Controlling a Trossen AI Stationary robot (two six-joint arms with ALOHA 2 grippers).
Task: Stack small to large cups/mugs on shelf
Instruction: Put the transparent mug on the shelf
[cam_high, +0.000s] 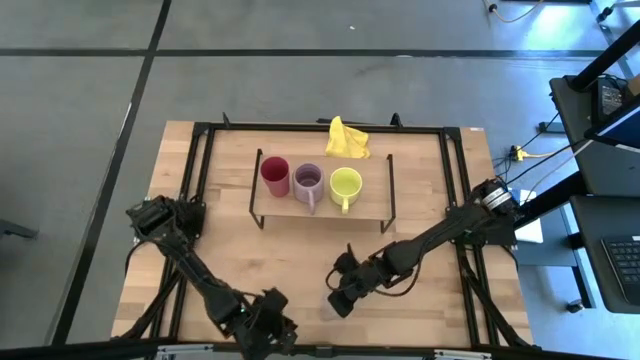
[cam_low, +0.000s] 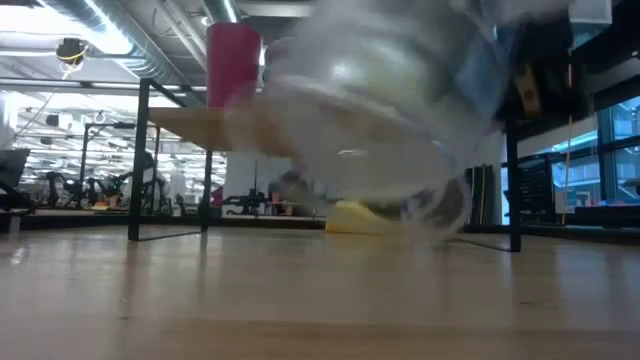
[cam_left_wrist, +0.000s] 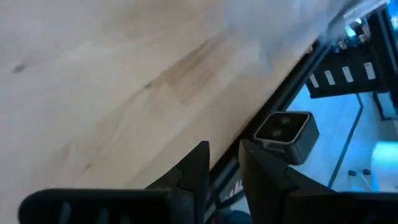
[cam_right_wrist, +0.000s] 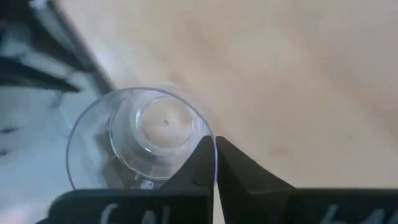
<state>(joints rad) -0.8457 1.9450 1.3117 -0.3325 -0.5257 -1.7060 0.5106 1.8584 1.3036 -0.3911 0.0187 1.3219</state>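
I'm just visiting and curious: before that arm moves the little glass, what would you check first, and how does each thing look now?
1. Right gripper shut on the clear glass rim: ok.
2. Glass upright: ok.
3. Red cup, lilac mug, yellow-green mug on the shelf: ok.
4. Free shelf space beside them: ok.
5. Left gripper waiting at the table's near edge: ok.

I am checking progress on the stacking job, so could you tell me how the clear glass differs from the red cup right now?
The red cup is opaque and stands on the shelf beside the lilac mug; the clear glass is see-through and is held above the table near its front edge. The right pincer is shut on the clear glass's rim, while nothing touches the red cup. Both lack a handle.
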